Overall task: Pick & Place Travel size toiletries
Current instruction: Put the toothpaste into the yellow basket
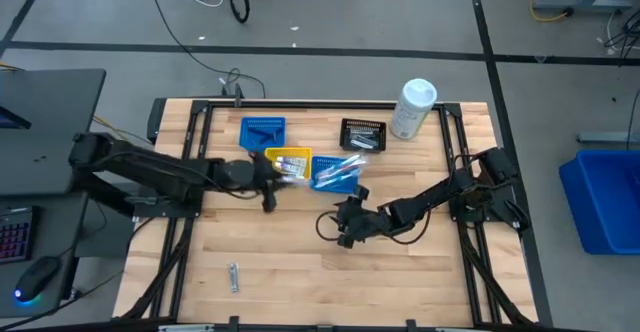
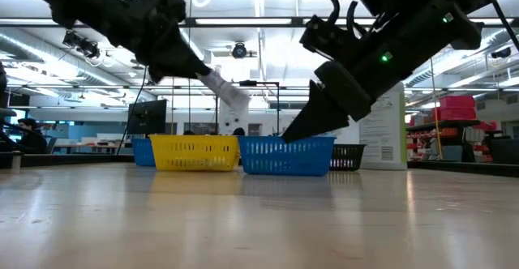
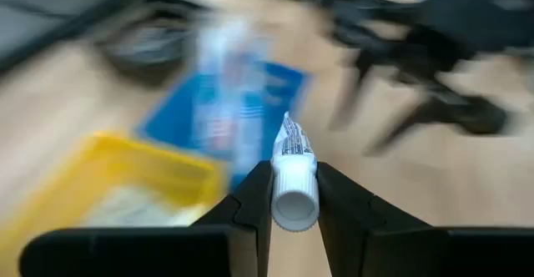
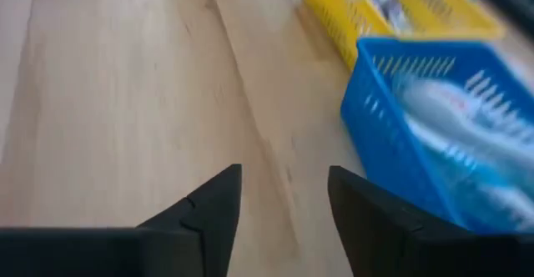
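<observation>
The near half of the wooden table [image 1: 300, 262] lies mostly bare, with one small silvery packet [image 1: 233, 276] lying alone toward the near left corner. The bins cluster in the far half: a blue bin [image 1: 263, 131] far left of centre, a black bin [image 1: 363, 134] beside the white canister [image 1: 412, 108] near the far edge, and a yellow bin [image 1: 290, 160] touching a second blue bin [image 1: 335, 173] filled with toiletries. Grey floor and cables lie beyond the far edge. The left gripper [image 3: 294, 195] hangs over the yellow bin, clamped on a white mini tube [image 3: 292, 181]. The right gripper [image 4: 284, 195] sits low over bare wood just nearside of the second blue bin, fingers apart and holding nothing.
</observation>
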You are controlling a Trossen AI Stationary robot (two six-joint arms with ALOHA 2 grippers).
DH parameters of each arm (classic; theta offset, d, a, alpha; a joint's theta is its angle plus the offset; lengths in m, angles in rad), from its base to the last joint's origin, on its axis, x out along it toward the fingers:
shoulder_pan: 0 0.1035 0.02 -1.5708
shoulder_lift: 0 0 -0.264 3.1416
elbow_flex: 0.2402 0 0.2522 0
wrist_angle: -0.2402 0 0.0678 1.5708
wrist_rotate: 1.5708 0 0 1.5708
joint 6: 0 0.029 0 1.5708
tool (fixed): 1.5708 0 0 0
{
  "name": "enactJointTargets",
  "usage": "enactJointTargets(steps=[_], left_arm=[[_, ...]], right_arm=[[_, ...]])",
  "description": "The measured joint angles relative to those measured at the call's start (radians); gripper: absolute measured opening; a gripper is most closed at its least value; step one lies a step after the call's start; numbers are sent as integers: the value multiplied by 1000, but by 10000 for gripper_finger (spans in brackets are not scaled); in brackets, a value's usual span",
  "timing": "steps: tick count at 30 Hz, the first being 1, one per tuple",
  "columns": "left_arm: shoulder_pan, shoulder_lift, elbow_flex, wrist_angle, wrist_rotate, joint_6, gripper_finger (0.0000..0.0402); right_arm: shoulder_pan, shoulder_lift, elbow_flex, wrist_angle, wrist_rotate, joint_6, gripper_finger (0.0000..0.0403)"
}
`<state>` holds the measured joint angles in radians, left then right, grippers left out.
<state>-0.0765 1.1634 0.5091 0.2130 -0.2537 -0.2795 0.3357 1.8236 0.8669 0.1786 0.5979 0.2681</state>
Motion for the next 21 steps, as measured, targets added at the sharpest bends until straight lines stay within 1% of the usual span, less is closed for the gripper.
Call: enactJointTargets(steps=[3, 5, 7, 11, 13, 14, 16, 18, 21], left_arm=[[44, -84, 0, -142, -147, -43, 85], [87, -98, 0, -213, -192, -118, 89], [123, -89, -14, -230, -199, -188, 90], [166, -18, -45, -158, -219, -218, 89], [182, 18, -49, -100, -221, -272, 94], [190, 40, -50, -72, -213, -293, 97], [201, 75, -51, -43, -155, -308, 106], [208, 111, -50, -10, -122, -310, 116], [217, 148, -48, -5, -127, -287, 131]], right_arm=[[1, 0, 0, -14, -34, 66, 198], [1, 0, 0, -7, -50, 66, 202], [1, 0, 0, -1, -50, 65, 205], [-1, 0, 0, 10, -50, 65, 207], [-1, 0, 0, 12, -50, 65, 204], [-1, 0, 0, 12, -51, 65, 202], [-1, 0, 0, 10, -51, 65, 198], [-1, 0, 0, 11, -53, 66, 194], [-1, 0, 0, 12, -56, 67, 189]])
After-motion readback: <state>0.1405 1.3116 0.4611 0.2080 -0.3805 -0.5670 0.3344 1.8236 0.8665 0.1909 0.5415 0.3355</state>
